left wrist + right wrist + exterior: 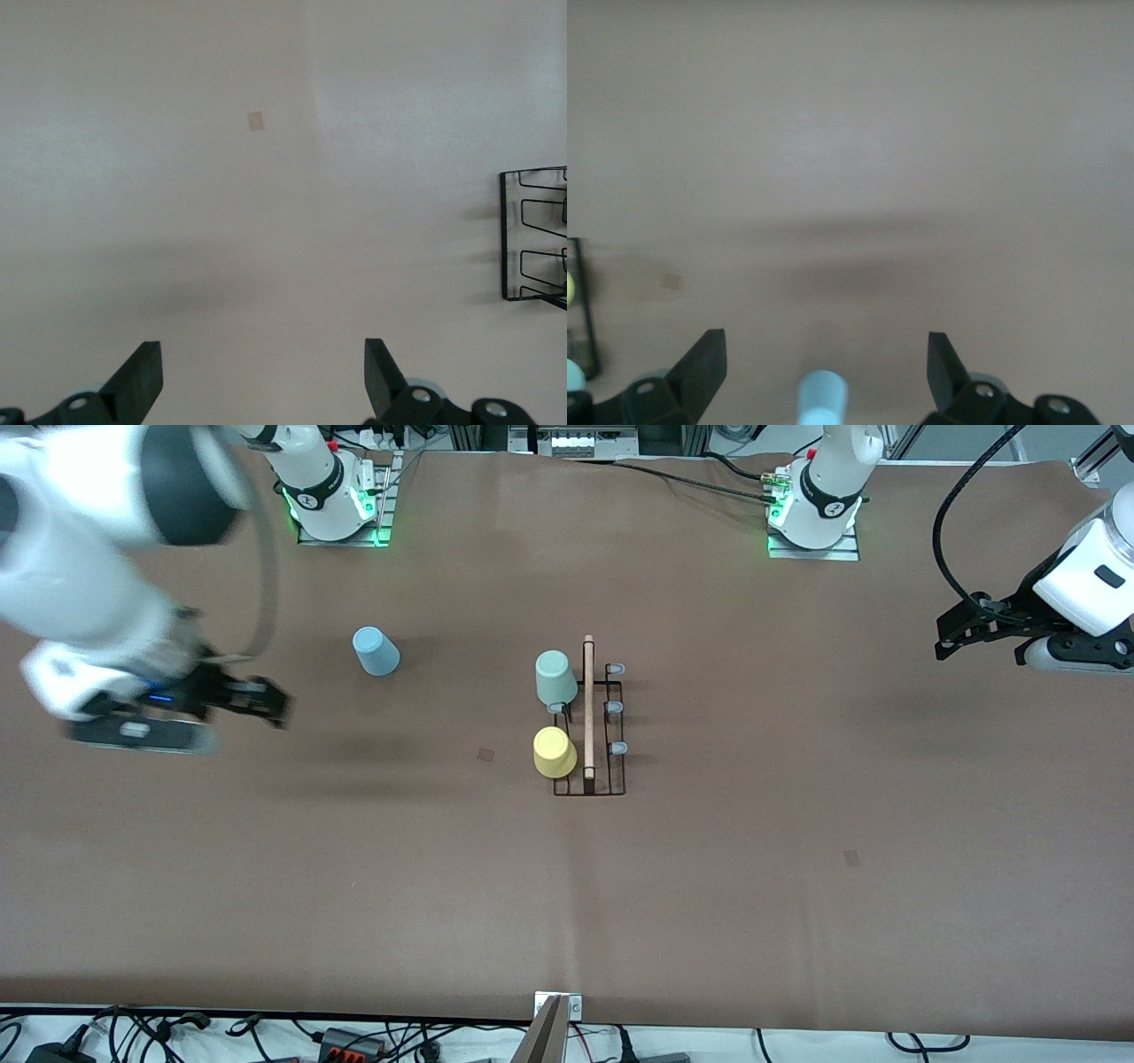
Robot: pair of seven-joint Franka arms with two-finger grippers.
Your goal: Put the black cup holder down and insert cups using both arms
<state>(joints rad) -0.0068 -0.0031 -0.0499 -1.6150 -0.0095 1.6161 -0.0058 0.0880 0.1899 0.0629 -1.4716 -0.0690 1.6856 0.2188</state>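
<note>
The left gripper hangs in the air over bare table at the left arm's end, at about 3 o'clock from the rack, its jaws spread wide and holding nothing; in the left wrist view its 2 fingers stand well apart with only brown cloth between them. The right gripper hangs over the table toward the right arm's end, at about 9 o'clock from the rack, likewise released and empty. In the right wrist view its spread fingers frame the light blue cup without touching it.

The black cup holder stands at mid-table, its wooden rod handle running from 12 to 6 o'clock. The mint green cup sits upside down on a prong at the rack's 11 o'clock corner, the yellow cup upside down on a prong at its 8 o'clock side. 3 bare prongs with grey-blue tips stand along the side toward the left arm. The light blue cup stands inverted on the table, well apart from the rack at 10 o'clock.

Wide open cloth surrounds the rack on every side; all cups and the rack sit far from the table's edges. A small brown patch lies near the yellow cup. No writing on the cups or rack can be read.
</note>
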